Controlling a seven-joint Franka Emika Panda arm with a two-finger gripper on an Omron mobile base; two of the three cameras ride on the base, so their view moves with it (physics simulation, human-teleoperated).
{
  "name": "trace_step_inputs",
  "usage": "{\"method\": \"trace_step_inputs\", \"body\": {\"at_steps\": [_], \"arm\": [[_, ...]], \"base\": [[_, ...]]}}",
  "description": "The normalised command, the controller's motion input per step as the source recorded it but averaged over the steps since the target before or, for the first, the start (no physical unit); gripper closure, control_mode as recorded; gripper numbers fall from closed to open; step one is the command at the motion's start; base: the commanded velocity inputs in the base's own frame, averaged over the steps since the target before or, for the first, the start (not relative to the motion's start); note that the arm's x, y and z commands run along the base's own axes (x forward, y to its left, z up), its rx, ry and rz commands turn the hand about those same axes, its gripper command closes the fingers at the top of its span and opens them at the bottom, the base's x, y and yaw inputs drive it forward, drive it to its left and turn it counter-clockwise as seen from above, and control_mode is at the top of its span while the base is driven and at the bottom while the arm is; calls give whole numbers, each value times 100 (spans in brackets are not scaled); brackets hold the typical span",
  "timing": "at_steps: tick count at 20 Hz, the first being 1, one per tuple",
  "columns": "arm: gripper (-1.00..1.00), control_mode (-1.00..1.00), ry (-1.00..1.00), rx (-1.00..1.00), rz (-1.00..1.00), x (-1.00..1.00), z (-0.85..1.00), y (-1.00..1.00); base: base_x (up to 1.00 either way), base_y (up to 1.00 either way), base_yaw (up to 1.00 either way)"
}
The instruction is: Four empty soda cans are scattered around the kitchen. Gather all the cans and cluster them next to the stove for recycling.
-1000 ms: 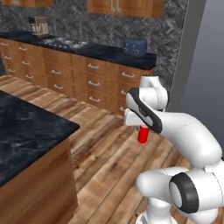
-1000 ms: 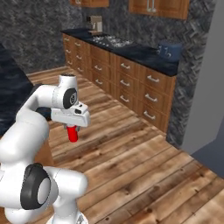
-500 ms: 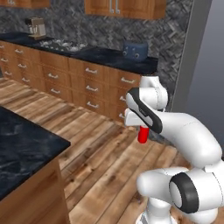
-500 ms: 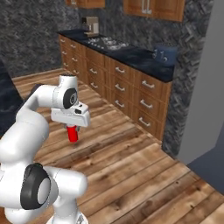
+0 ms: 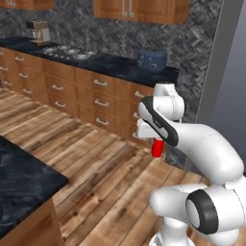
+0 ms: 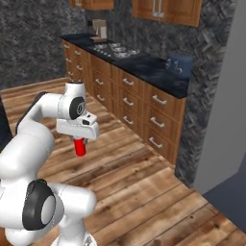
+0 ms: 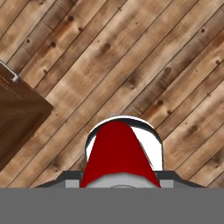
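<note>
A wood plank floor (image 5: 96,168) is seen across both base views, with a long run of wooden drawer cabinets (image 6: 139,103) under a dark stone countertop (image 5: 120,65) along the far wall. A corner of a dark-topped island (image 5: 24,180) is noted at the lower left of the left base view. The white arm (image 5: 202,149) is recorded folded in front of the base, its upper link rising and bending forward so that the hand points straight down at the floor, well short of the cabinets. On the countertop a black gas stove (image 6: 115,49) with silver burners is observed at the far end, a blue toaster (image 5: 152,59) nearer, and a small coffee machine (image 6: 99,29) beyond the stove. The gripper (image 6: 80,140) is seen pinched on a red soda can (image 6: 80,146), which hangs upright below the hand, clear of the floor and well apart from the stove. In the hand view the red soda can (image 7: 119,157) is recorded between the finger tips, its silvery top showing at the bottom of the view, with a cabinet corner at the left edge.
</note>
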Motion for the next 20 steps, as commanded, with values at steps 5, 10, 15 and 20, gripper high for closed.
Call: {"method": "trace_step_inputs", "body": {"at_steps": [5, 10, 15, 20], "arm": [[100, 100, 0, 0, 0, 0, 0, 0], [100, 100, 0, 0, 0, 0, 0, 0], [100, 100, 0, 0, 0, 0, 0, 0], [100, 100, 0, 0, 0, 0, 0, 0]], "base": [[71, -7, 8], [72, -2, 8], [73, -1, 7], [73, 0, 7]]}}
